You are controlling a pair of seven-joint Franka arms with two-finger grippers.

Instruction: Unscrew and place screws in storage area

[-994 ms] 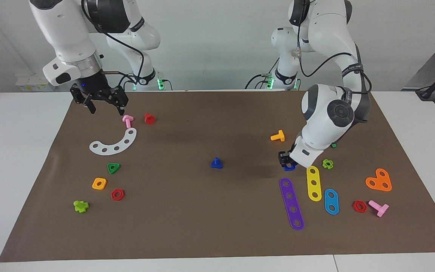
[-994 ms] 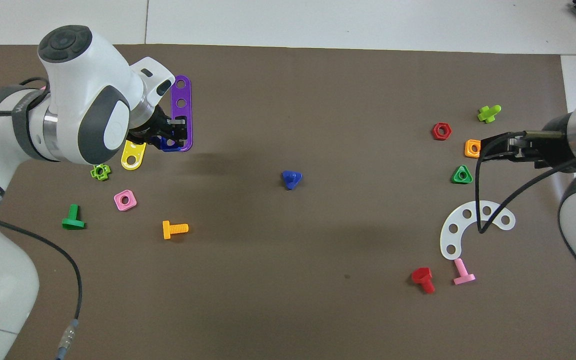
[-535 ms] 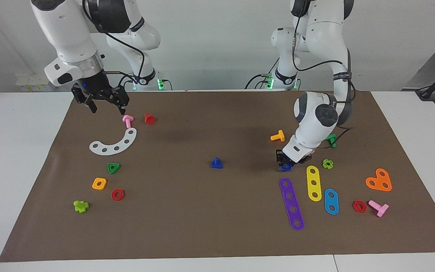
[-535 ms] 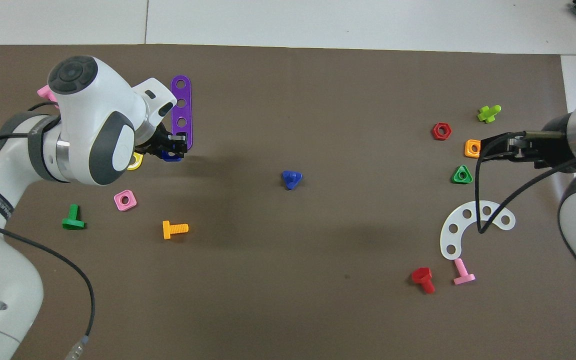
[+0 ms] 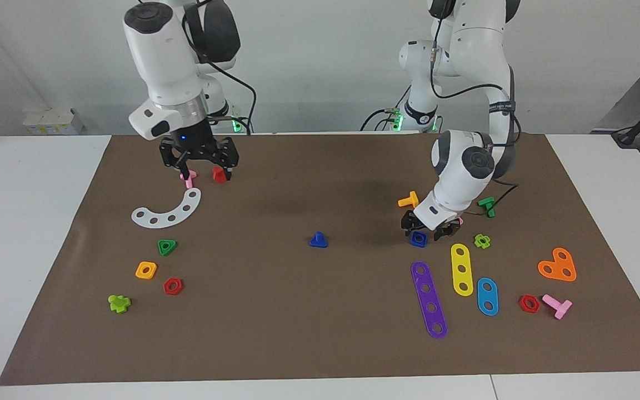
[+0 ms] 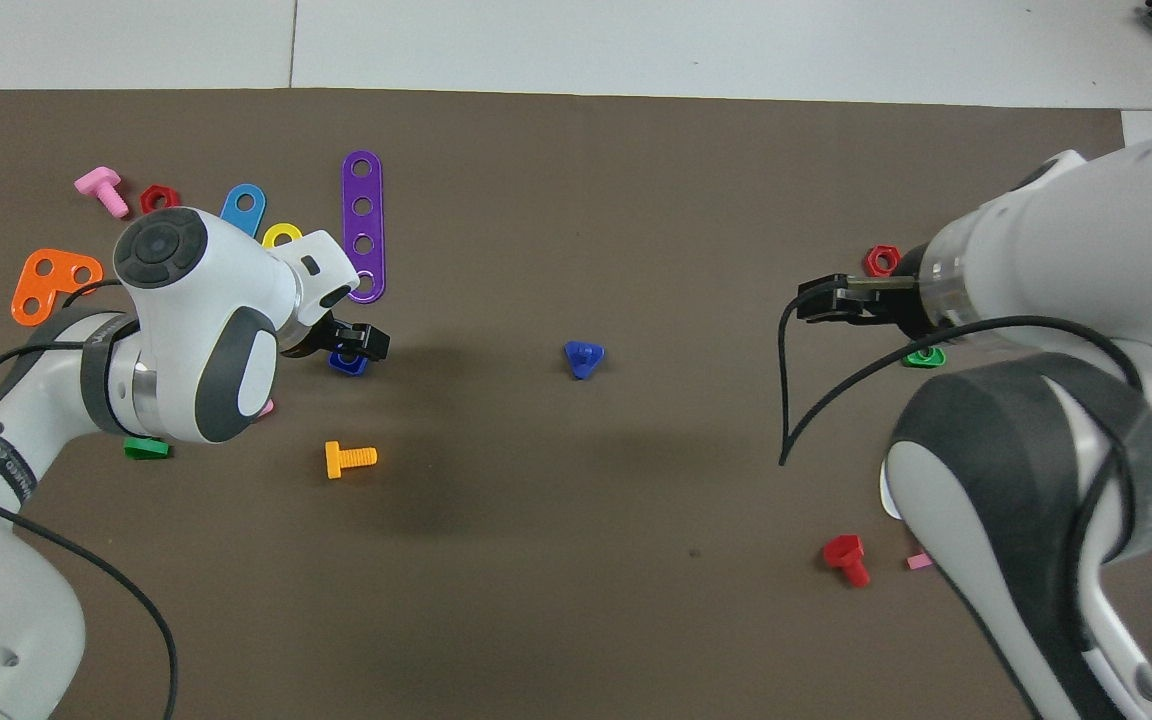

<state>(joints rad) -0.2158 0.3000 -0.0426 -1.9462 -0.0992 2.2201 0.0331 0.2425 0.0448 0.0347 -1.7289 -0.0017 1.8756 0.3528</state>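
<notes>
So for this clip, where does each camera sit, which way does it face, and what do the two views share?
Facing view: high across the table, looking at the robots; both arms are cut off at the top, left gripper open over the blue square nut, right gripper open above the pink bolt.
Overhead view: above the robots' end, looking steeply down; arms enter from the sides.
Shared: brown mat, blue triangular screw, purple strip, half a turn apart.

You get one high view facing the robots across the brown mat [image 5: 298, 333]. Your overhead view looks steeply down from their end; both share that mat.
</notes>
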